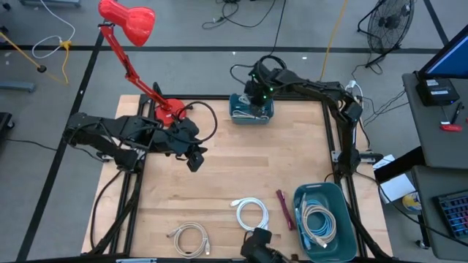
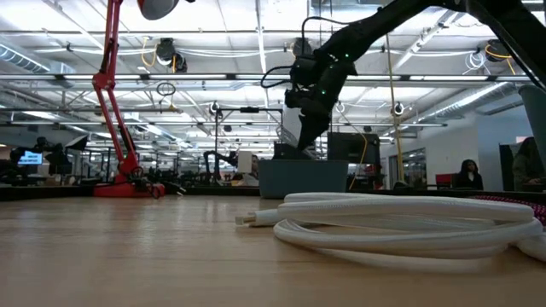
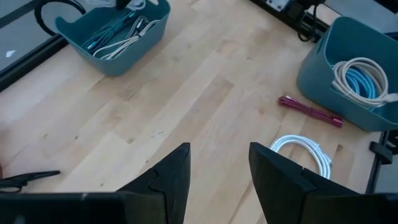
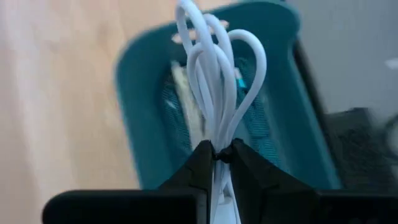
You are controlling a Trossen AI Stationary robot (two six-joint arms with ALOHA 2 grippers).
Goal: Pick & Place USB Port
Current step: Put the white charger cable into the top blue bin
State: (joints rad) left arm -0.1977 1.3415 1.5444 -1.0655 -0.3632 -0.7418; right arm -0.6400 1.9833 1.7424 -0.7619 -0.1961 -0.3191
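The right gripper (image 4: pixel 222 155) is closed tight on a bundle of white cable (image 4: pixel 217 74), whose loops stand up between the two fingers. It hangs directly over the teal bin (image 1: pixel 251 109) at the far edge of the table (image 1: pixel 234 168), so the held cable is above this bin, which already has other cables inside.

The left gripper (image 3: pixel 219 171) hovers over the left part of the table with its fingers apart and nothing between them.

Near the front edge lie a coiled white cable (image 1: pixel 252 212) and, more to the left, a beige cable (image 1: pixel 189 238). A dark red strap (image 1: pixel 284 209) lies just beside a second teal bin (image 1: pixel 344 197) at the front right, which holds blue and cream cables. A red desk lamp (image 1: pixel 131 22) stands at the far left corner.
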